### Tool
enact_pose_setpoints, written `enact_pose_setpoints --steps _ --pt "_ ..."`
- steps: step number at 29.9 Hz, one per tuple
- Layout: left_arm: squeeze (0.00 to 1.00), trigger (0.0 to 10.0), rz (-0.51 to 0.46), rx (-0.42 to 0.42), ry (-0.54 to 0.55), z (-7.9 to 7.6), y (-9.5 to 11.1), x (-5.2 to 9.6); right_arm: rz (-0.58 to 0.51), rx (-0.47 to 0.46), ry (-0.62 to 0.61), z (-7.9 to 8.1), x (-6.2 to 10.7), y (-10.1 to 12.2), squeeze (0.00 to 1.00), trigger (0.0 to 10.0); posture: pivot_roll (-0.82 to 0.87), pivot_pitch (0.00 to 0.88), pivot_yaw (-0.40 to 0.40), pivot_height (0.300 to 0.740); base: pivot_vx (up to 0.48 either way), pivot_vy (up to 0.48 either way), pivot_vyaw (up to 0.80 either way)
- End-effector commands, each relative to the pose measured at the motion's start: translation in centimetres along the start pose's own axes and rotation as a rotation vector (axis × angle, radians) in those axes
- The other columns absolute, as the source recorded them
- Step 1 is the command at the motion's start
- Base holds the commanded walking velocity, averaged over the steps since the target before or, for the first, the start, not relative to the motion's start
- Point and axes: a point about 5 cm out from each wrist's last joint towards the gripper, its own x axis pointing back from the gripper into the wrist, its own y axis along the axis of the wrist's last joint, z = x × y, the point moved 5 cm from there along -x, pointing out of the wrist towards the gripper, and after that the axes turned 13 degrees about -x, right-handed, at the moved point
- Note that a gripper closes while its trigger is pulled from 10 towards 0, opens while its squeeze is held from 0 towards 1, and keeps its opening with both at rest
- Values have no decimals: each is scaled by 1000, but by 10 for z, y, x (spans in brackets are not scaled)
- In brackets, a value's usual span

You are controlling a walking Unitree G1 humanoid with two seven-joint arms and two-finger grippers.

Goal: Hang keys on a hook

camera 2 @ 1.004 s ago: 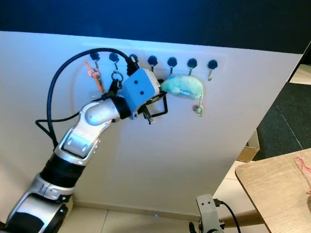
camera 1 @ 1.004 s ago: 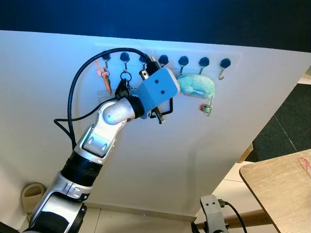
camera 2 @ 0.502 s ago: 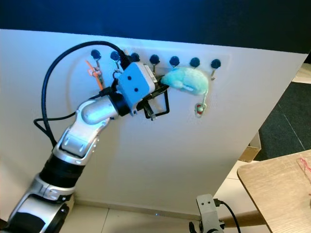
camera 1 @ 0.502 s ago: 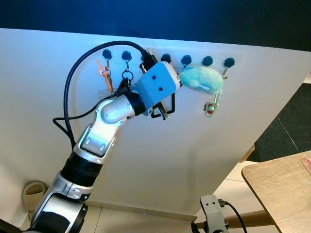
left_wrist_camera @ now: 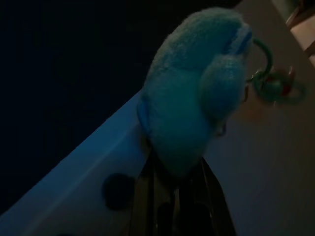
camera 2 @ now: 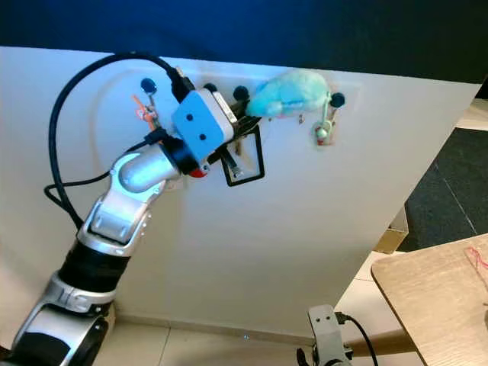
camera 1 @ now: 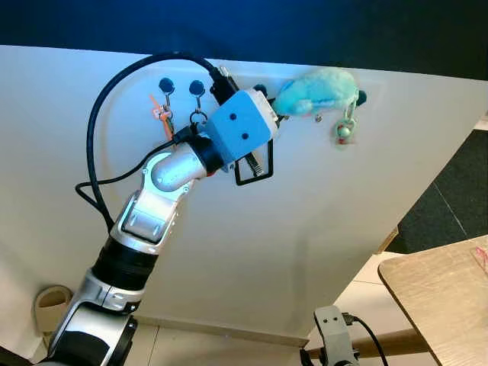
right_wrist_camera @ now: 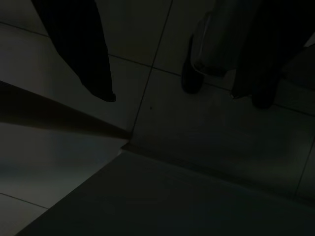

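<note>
item: hanging of keys, in progress, not complete. left gripper (camera 1: pixel 280 114) raised to the row of dark round-headed wall hooks (camera 1: pixel 166 85) on the white panel (camera 1: pixel 320 229), closed on the tail end of a fluffy turquoise plush keyring (camera 1: pixel 317 90); its green ring with small keys (camera 1: pixel 345 131) dangles below the plush's far end, just beside the last hook at the right end of the row, apparently not yet on it. judged remaining: loop the ring over a hook, then release. right gripper (right_wrist_camera: pixel 172 93) idle, hanging low over the tiled floor, its two dark fingers standing apart. count: hooks, at least four seen, others hidden behind arm and plush; plush keyring, one; orange tag on hook (camera 1: pixel 160 114), one; metal ring on hook (camera 1: pixel 198 117), one; wooden bench corner (camera 1: pixel 442 297), one.
</note>
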Motion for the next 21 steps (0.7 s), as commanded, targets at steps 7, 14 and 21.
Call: enact_pose_setpoints --steps 7,14,21 --pt "0 10000 138 -177 -74 -9 -29 10 15 4 -5 -1 1 -4 0 10000 46 64 -26 740 0 0 0" --pt "0 10000 233 -256 -68 -5 -47 17 16 1 -10 -2 1 -5 0 10000 44 65 -25 740 0 0 0" --pt "0 10000 309 -306 -20 8 -60 24 15 1 -13 -2 1 -5 0 10000 45 65 -26 740 0 0 0"
